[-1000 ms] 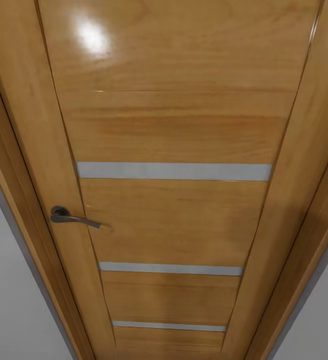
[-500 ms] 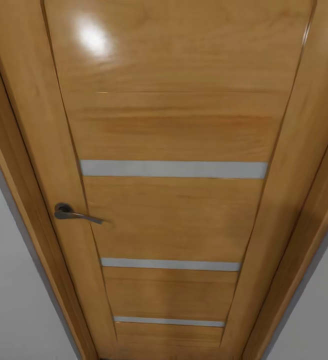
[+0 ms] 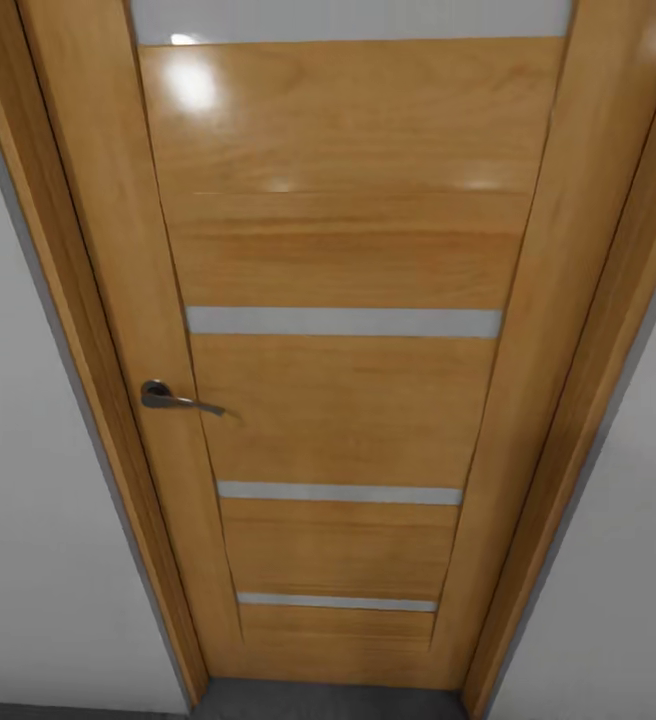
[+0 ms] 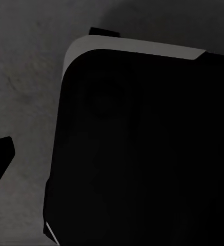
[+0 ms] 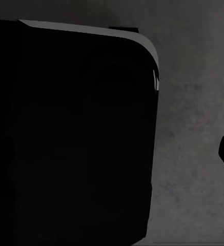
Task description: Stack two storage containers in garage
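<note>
We're facing the closed orange wooden door [image 3: 343, 380], its dark metal lever handle [image 3: 176, 399] on the door's left stile, a strip of dark grey speckled concrete floor [image 3: 328, 702] at its foot. Risk, we judge: rolling on would bump our base into that shut door. Each wrist camera looks down past a black rounded body [image 4: 142, 148] to grey concrete. We can't tell either gripper's state, nor where the storage containers are.
</note>
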Motion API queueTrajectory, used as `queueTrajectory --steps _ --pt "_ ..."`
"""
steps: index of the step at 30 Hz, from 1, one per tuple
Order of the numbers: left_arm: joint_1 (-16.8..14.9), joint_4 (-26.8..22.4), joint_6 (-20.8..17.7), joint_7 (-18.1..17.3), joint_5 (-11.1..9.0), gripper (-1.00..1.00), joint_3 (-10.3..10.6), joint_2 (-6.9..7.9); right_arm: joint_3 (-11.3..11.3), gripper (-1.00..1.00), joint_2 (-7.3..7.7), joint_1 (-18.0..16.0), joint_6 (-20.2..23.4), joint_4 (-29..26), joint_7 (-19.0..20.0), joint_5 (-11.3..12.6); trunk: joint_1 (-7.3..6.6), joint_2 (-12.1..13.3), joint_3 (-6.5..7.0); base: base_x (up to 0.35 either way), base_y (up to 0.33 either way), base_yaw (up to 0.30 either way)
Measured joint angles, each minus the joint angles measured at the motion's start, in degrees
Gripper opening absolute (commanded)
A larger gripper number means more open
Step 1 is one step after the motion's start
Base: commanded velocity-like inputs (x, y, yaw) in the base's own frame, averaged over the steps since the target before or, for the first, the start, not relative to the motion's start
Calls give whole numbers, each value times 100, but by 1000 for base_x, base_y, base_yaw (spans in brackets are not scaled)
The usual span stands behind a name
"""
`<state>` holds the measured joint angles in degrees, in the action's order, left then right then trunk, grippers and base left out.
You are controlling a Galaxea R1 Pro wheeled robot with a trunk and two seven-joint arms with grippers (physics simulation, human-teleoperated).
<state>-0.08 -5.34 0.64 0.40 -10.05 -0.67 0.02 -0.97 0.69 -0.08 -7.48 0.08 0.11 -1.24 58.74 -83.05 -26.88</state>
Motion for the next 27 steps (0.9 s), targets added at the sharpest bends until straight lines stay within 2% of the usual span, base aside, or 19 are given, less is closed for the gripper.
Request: queueTrajectory --steps 27 --pt "0 0 0 0 0 100 0 -7 -12 100 3 0 0 -60 49 -6 -1 0 0 -3 0 0"
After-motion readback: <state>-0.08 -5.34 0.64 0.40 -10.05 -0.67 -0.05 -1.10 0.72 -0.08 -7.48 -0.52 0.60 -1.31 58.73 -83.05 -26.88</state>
